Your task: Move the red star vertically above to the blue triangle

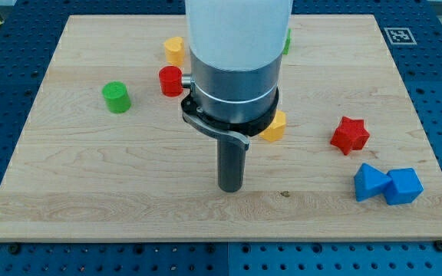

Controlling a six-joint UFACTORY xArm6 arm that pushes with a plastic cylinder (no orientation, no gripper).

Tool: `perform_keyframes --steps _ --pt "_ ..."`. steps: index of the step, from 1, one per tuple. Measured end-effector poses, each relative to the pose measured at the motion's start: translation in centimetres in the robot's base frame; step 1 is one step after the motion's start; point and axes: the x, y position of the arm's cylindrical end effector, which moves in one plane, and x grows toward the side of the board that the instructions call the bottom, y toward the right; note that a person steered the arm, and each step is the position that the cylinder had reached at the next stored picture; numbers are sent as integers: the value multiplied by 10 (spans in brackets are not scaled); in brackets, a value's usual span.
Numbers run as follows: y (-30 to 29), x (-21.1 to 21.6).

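The red star (349,135) lies at the view's right on the wooden board (90,192). Below it and slightly right lie two blue blocks touching each other: the blue triangle (369,182) on the left and a blue cube (404,186) on the right. My tip (230,188) rests on the board near the middle bottom, well to the left of the red star and the blue triangle, touching no block.
A green cylinder (117,97) and a red cylinder (170,80) stand at the left. A yellow block (175,50) lies near the top. Another yellow block (273,126) peeks out beside the arm's body. A green block (287,40) is mostly hidden behind the arm.
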Motion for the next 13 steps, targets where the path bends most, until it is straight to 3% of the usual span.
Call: perform_keyframes --steps 2,3,5,7,8,9,13 --pt "2 -7" --pt "24 -39" --pt "25 -42" --pt "84 -47" --pt "86 -47" --pt "135 -47" --pt "174 -54"
